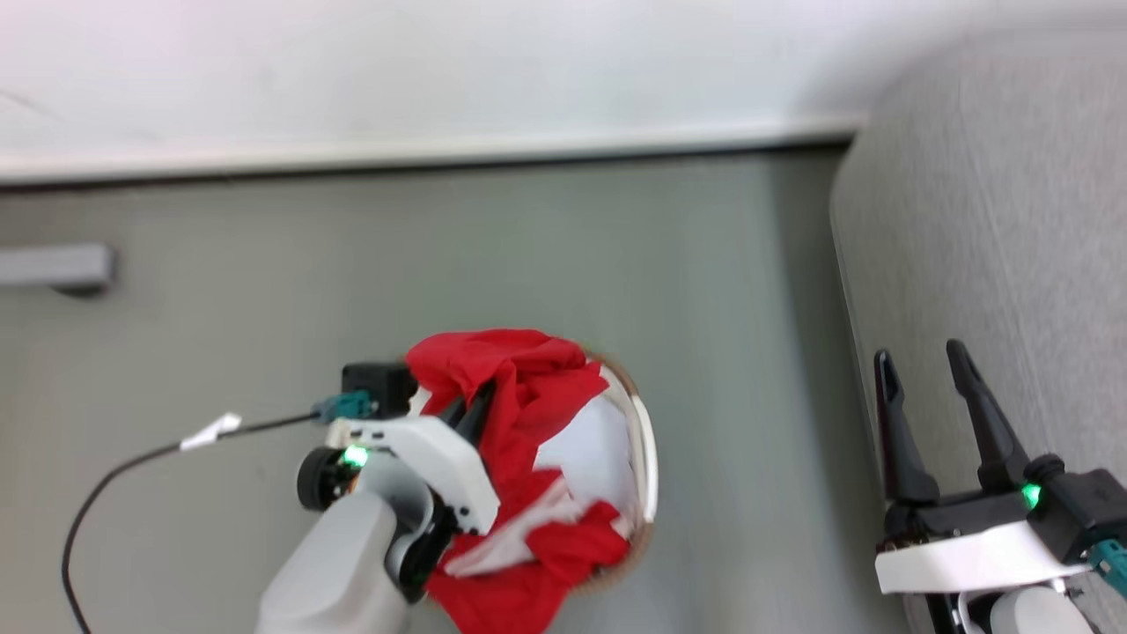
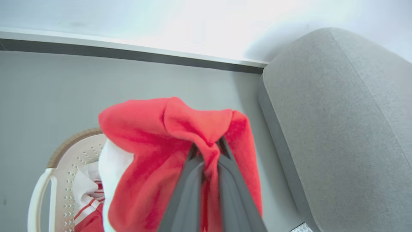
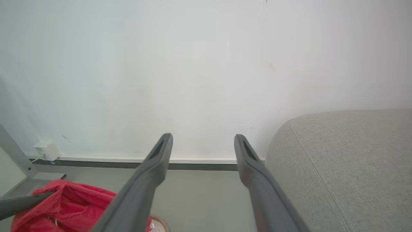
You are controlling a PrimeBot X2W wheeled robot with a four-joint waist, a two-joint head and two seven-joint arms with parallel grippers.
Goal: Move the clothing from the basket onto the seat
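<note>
- Grey floor (image 1: 528, 246) runs up to a white wall (image 3: 193, 64), with a pale skirting board (image 1: 440, 154) along its foot. The right wrist view adds a small white socket box (image 3: 46, 149) low on that wall.
- From above, the head view gives the layout: the basket (image 1: 647, 449) stands on the floor to the left of the seat (image 1: 995, 220), apart from it.
- The clothing (image 1: 511, 370) is heaped over the basket's mouth, red with white panels, and hangs past the near rim.
- The left gripper (image 1: 480, 401) holds a red garment lifted above the basket. From the head its fingers are half buried in red folds.
- The left wrist view makes the grip plain: the left gripper's jaws are closed tight on a bunched fold of red fabric, which drapes down both sides of the fingers (image 2: 186, 187).
- That view also brings out the basket's perforated wall, a white handle and some striped trim (image 2: 87, 206) inside.
- The right gripper (image 1: 920, 352) hovers over the seat's edge, jaws wide apart and holding nothing, as its own wrist view confirms.
- A dark cable (image 1: 114, 471) trails across the floor from the left wrist.
</note>
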